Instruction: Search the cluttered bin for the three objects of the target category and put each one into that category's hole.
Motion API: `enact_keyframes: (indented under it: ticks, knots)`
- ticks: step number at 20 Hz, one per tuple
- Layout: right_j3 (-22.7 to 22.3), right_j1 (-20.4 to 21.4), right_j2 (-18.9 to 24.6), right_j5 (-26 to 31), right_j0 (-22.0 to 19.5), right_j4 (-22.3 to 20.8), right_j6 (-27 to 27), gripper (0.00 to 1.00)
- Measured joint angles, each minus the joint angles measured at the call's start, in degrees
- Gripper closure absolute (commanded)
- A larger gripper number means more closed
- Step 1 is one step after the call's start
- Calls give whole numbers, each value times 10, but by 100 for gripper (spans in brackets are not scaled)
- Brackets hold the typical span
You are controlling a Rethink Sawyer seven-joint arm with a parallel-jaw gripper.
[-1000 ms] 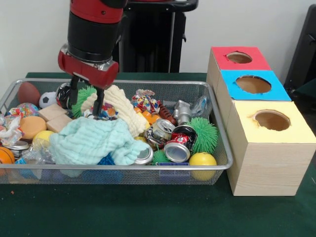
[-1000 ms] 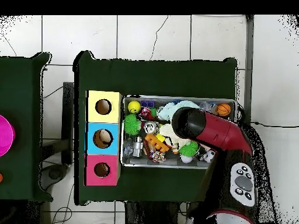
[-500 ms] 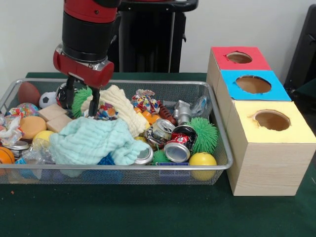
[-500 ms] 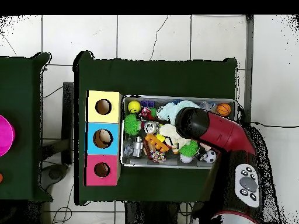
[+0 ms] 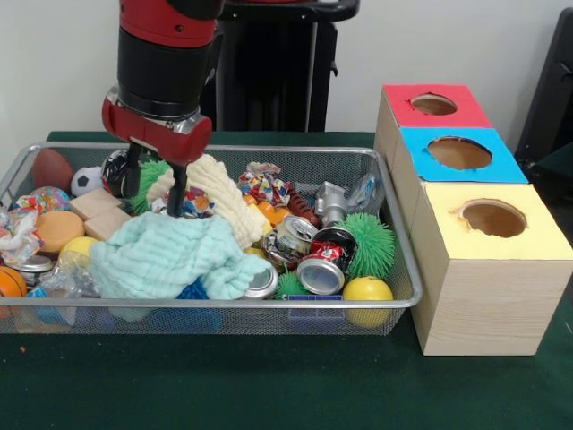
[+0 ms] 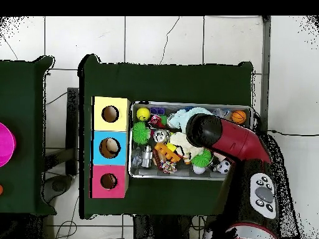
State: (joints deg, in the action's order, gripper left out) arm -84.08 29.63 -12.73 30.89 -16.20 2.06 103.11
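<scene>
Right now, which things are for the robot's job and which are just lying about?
For the job: pincer, wire bin, red box, blue box, yellow box.
Just lying about: pink disc, side table.

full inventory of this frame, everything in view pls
wire bin: 1, silver, on the green table
hole boxes: 3, yellow, blue, red tops, in a row beside the bin
cloths: 2, mint at bin front, cream behind it
crushed cans: several, bin middle
spiky balls: at least 2, green, one at the bin's box end, one by the gripper
yellow ball: 1, front corner near boxes
wooden blocks: 2, tan, far end from boxes
small balls: brown football, soccer ball, orange ball
gripper: 1, red-black arm, open, fingers just above the clutter
</scene>
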Motion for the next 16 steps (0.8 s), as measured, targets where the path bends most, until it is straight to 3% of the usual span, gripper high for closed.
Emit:
enact_keyframes:
  ticks: [8,16]
  knots:
    - [0,-13,1,0,8,0,0,0]
    - [1,-28,0,0,41,0,0,0]
